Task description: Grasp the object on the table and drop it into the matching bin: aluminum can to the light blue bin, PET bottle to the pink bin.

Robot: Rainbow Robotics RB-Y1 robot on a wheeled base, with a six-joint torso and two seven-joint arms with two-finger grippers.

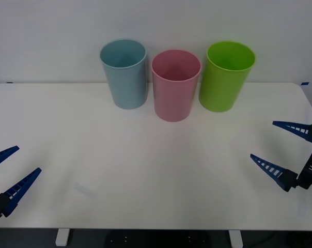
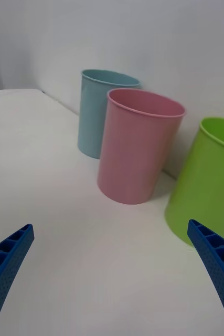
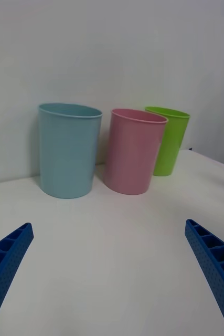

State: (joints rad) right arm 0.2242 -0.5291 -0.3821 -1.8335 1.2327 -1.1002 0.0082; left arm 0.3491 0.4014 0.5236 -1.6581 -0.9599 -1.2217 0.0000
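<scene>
White counter (image 1: 156, 170) carries three bins along the upper centre of the frame: light blue bin (image 1: 124, 74), pink bin (image 1: 175, 85), lime green bin (image 1: 226, 76). Left claw (image 1: 10, 169) sits lower left, right claw (image 1: 282, 145) at right edge, both spread wide, holding nothing.

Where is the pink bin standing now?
In the front view, the pink bin stands at the far middle of the table, between the light blue bin on its left and the lime green bin.
</scene>
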